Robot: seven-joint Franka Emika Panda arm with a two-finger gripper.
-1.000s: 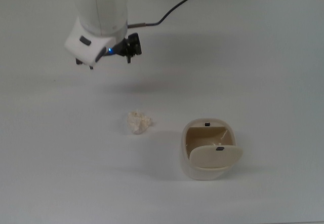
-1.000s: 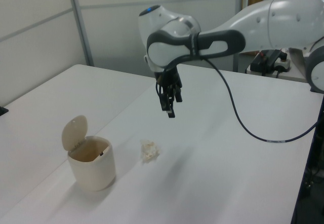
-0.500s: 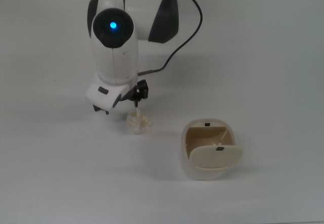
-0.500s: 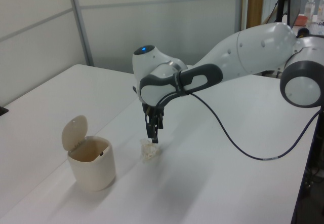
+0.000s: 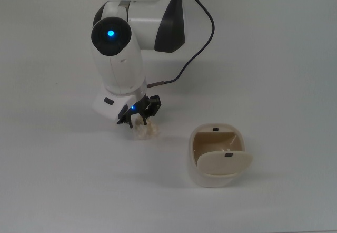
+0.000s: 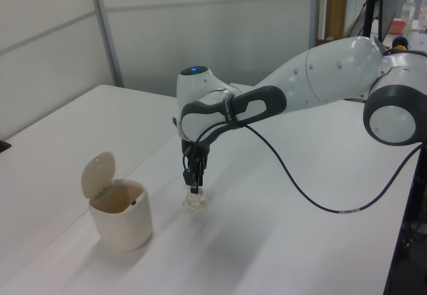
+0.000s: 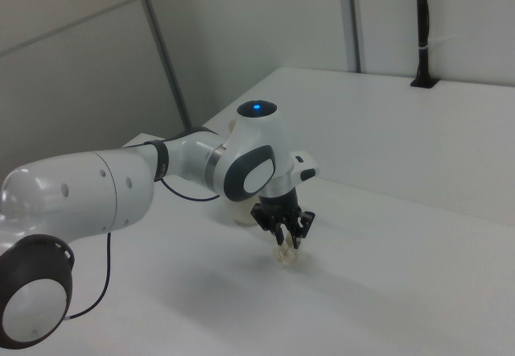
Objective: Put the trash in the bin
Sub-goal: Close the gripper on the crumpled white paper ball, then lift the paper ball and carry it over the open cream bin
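White worktop (image 5: 274, 48), grey panelled walls; end effector (image 5: 138, 121), fingers closing, now lowered astride trash (image 5: 145, 132), previously above.

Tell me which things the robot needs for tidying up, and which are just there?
Needed for the job:
- the trash, a crumpled paper wad under the gripper
- the bin, lid swung open

Just there:
- the black cable trailing from the arm
- the white table

White table (image 5: 284, 59), grey wall panels (image 6: 200, 35)
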